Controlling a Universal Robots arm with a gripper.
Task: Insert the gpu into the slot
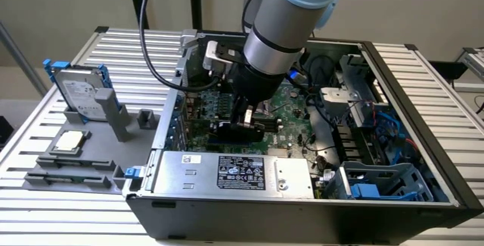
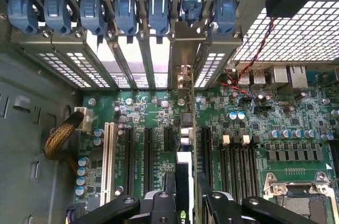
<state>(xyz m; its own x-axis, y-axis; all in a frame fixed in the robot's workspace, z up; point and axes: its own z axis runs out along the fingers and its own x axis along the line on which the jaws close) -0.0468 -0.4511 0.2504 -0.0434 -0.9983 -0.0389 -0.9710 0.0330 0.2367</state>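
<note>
Claw: the claw (image 1: 243, 122) is seen low inside the open computer case (image 1: 393, 161), part open around the gpu (image 1: 239, 131).
Gpu place: the card is held upright over the green motherboard (image 2: 265, 123), near the middle of the case. In the wrist view its thin edge (image 2: 183, 184) is seen between the two black fingers (image 2: 159, 208).
Slot: a bit of blue (image 1: 215, 141) is seen just under the card. It cannot be told if the card is in the slot yet.
Gpu feel: it is judged to be light, flat and stiff. The shiny face may be slippery, and the small parts can break.
Best hold: it should be gripped on its flat sides near the top edge, so the bottom edge is left free.
Worktop: a grey hard drive (image 1: 79, 93) is stood up near the exterior view's left edge.
</note>
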